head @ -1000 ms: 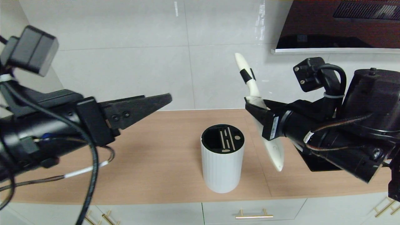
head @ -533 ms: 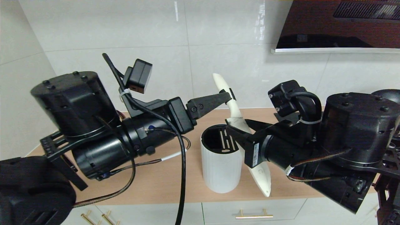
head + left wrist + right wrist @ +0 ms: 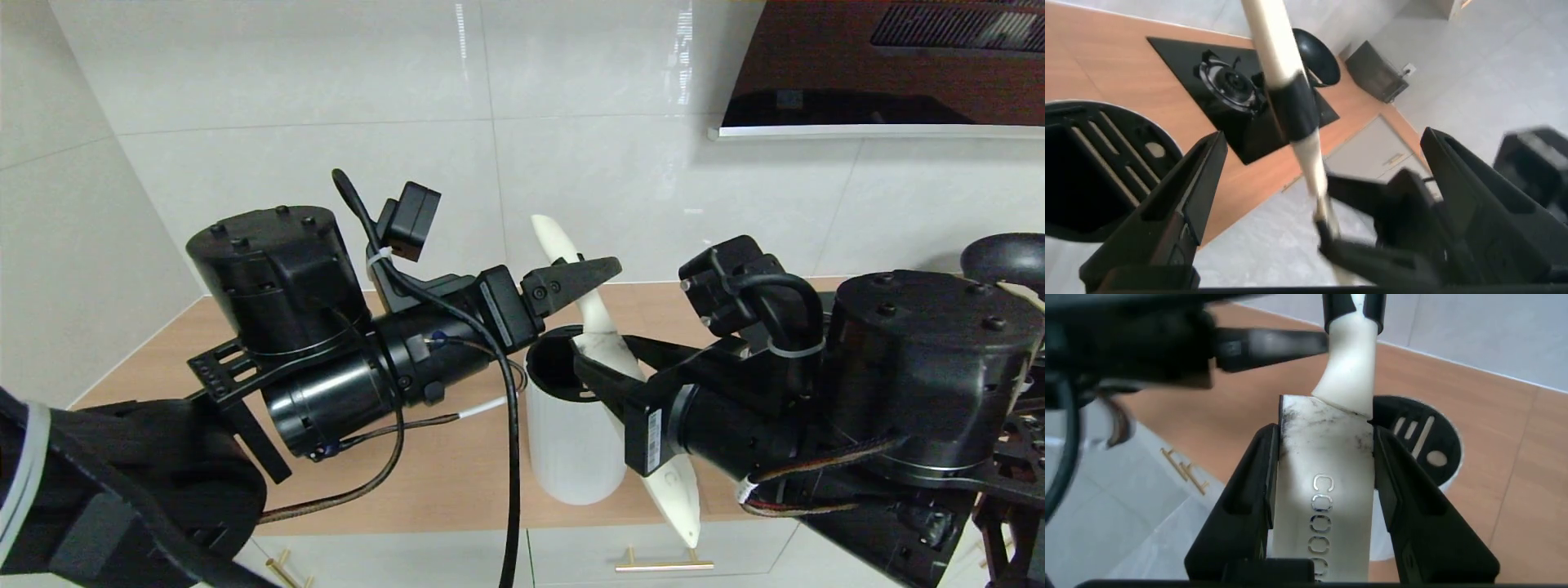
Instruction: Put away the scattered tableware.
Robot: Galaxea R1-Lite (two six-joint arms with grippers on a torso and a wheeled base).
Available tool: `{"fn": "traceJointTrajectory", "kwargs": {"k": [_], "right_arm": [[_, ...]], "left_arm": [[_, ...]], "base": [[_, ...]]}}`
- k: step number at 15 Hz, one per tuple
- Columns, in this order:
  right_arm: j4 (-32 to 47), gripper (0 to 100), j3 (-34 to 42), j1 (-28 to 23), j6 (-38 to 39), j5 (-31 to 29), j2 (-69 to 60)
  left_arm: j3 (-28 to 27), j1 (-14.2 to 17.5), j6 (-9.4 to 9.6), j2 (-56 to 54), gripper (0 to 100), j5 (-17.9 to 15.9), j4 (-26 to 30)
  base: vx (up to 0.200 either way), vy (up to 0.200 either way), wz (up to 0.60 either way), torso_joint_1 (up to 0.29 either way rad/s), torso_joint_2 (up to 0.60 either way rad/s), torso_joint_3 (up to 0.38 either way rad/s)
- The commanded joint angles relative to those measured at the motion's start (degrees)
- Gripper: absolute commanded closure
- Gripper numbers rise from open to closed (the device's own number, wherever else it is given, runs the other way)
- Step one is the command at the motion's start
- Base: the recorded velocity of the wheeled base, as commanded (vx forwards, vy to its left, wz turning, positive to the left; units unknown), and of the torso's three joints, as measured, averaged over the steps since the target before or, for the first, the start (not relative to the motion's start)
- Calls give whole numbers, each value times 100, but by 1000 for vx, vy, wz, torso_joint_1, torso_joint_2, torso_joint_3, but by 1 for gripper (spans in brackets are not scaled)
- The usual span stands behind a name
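Seemingly a handover: right gripper (image 3: 1324,482) clamps the white knife (image 3: 602,339); left gripper (image 3: 1323,143) gapes around its handle, needing to close first.

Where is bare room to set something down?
The wooden countertop is bare left of the white cylindrical holder. Above the holder it is crowded: left gripper and right gripper meet at the white knife.

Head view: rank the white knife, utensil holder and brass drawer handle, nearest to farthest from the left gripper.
1. The white knife, its handle between the left gripper's open jaws.
2. The utensil holder, on the counter just below.
3. The brass drawer handle, lower still, under the counter's front edge.
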Motion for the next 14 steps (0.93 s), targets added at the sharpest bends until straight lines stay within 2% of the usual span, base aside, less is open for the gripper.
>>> {"fn": "traceJointTrajectory", "kwargs": {"k": [1,8,9,14], "right_arm": [[-5,100,47,33,-1,10,58],[-14,100,100,113,-10,10,49],[-5,100,126,121,-10,10,40],[-14,100,170,192,-18,27,31]], "left_arm": [[-21,6,-5,17,0,-8,-1],[-29,-3,-5,70,0,-8,-1],[-29,-3,-5,78,100,-8,-1],[-29,-3,13,184,100,-8,-1]], "base": [[0,0,0,0,0,0],[0,0,0,0,0,0],[0,0,0,0,0,0],[0,0,0,0,0,0]]}}
